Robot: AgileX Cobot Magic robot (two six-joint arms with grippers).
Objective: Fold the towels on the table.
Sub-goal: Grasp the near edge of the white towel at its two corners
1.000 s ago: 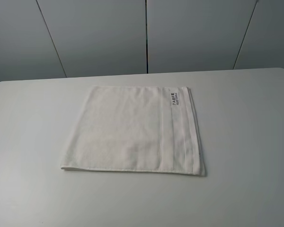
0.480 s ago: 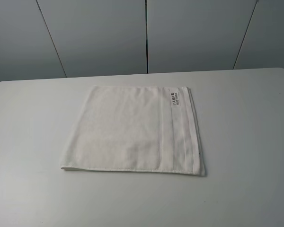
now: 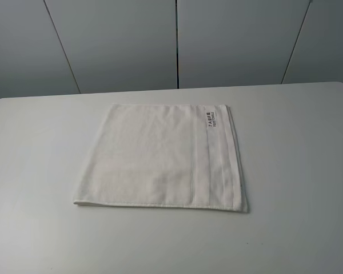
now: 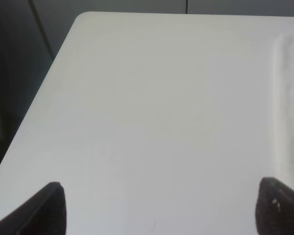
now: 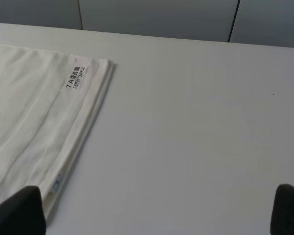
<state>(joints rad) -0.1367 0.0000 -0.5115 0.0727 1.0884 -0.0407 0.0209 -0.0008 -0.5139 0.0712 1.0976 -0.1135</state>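
- While it lies flat near the middle of the table (image 3: 297,171), the towel (image 3: 160,157) forms a neat, roughly square white pad, its edges close to parallel with the table's edges.
- A woven band (image 3: 201,165) runs along its right part, from the far edge to the near one.
- Just beside that band, at the far right corner, sits a small white label (image 3: 211,120) with dark lettering.
- Seen from the right wrist, the towel's right edge shows several layers stacked one over another, and a small blue tag (image 5: 57,182) peeks out along them.
- The table is plain white and smooth, with a rounded corner (image 4: 83,17) in the left wrist view.
- The left gripper (image 4: 164,210) hovers over the tabletop off the towel's left side. Its jaws stand wide, with only tabletop showing between the dark fingertips (image 4: 51,210). The towel's left edge lies close by the other fingertip.
- The right gripper (image 5: 154,213) hovers at the towel's right side, its jaws also spread wide and gripping no cloth. One of its fingertips (image 5: 19,210) appears over the towel's layered edge, and the other is over the table. It does not touch the cloth.
- Behind the table stand grey wall panels (image 3: 120,40) split by dark seams.
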